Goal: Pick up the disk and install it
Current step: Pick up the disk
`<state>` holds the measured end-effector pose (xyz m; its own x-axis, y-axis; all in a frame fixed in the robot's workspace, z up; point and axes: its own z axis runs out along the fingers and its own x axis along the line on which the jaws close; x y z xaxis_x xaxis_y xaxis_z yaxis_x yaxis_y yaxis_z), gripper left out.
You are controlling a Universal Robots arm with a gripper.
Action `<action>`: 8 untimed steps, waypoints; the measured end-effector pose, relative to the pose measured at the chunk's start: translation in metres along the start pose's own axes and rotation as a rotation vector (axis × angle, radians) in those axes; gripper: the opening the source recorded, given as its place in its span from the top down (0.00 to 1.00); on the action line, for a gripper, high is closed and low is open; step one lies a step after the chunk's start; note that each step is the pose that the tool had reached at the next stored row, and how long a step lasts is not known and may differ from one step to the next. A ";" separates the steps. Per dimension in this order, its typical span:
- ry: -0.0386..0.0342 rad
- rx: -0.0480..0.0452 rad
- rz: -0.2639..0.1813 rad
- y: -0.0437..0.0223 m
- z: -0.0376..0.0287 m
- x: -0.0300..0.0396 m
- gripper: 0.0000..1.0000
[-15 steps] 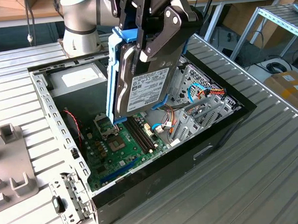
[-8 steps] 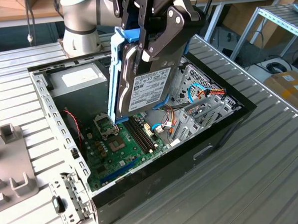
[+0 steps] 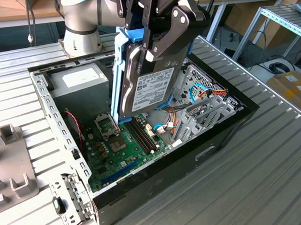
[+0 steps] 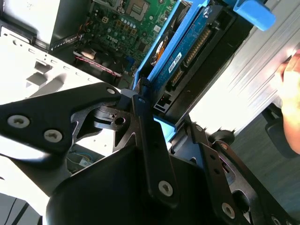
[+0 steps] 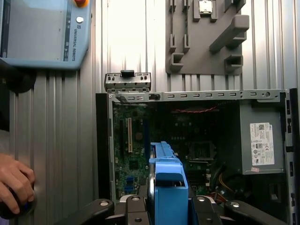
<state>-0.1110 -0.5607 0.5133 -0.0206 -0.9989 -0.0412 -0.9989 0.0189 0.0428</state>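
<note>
gripper [image 3: 150,51] tight on the disk [image 3: 150,90], upright, mid-air above the open computer case [image 3: 203,155]

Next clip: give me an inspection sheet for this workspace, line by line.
Surface: ribbed metal table carrying an open black computer case.
Job's things: disk in its light-blue rail, held on edge above the motherboard; not seated in the case.
Clutter: grey fixture plate and a loose metal bracket beside the case; teach pendant on the table.
Grippers: gripper shut on the disk's upper end.
Cables: red wires and a blue cable inside the case.
Surroundings: a person's hand near the case; metal racks; a cardboard box.
</note>
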 end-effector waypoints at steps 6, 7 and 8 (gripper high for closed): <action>0.0009 0.0000 0.000 -0.0020 0.0001 0.0000 0.63; 0.0010 0.0000 0.000 -0.0023 0.0001 0.0000 0.63; 0.0013 0.0000 0.000 -0.0028 0.0001 0.0000 0.63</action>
<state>-0.1082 -0.5607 0.5130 -0.0206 -0.9990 -0.0399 -0.9989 0.0189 0.0428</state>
